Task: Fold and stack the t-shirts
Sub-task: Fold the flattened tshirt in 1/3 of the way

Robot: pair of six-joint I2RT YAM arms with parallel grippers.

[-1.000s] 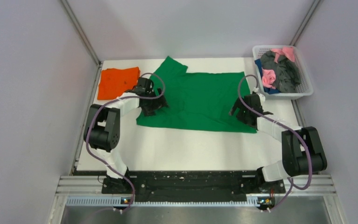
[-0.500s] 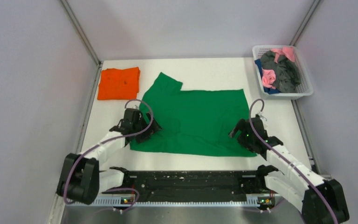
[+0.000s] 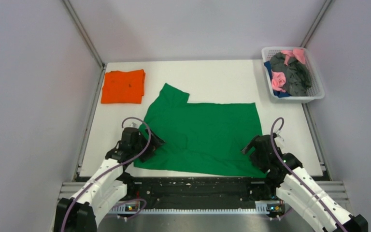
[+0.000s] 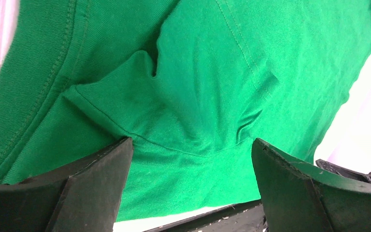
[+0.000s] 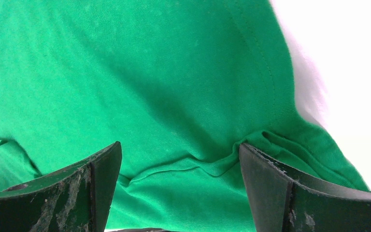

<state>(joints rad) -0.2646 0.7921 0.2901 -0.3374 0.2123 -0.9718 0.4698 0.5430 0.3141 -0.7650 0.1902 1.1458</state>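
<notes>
The bright green t-shirt (image 3: pixel 203 135) lies spread flat in the near half of the table, one sleeve pointing to the back left. My left gripper (image 3: pixel 147 145) rests on its near left corner, jaws wide open, with rumpled green cloth (image 4: pixel 193 106) between the fingers (image 4: pixel 101 179). On the near right corner sits my right gripper (image 3: pixel 252 147), also open, a low fold of green cloth (image 5: pixel 183 166) running between its fingers (image 5: pixel 265 179). The orange t-shirt (image 3: pixel 122 86) lies folded at the back left, apart from both grippers.
A white basket (image 3: pixel 297 99) holding pink, dark grey and blue garments stands at the back right corner. The table's near edge and the black base rail (image 3: pixel 198 186) lie just below the green shirt's hem. Grey walls enclose the table on three sides.
Both arms have drawn back toward the near edge, and the green t-shirt has slid with them from the back of the table toward the front. The orange shirt has stayed put.
</notes>
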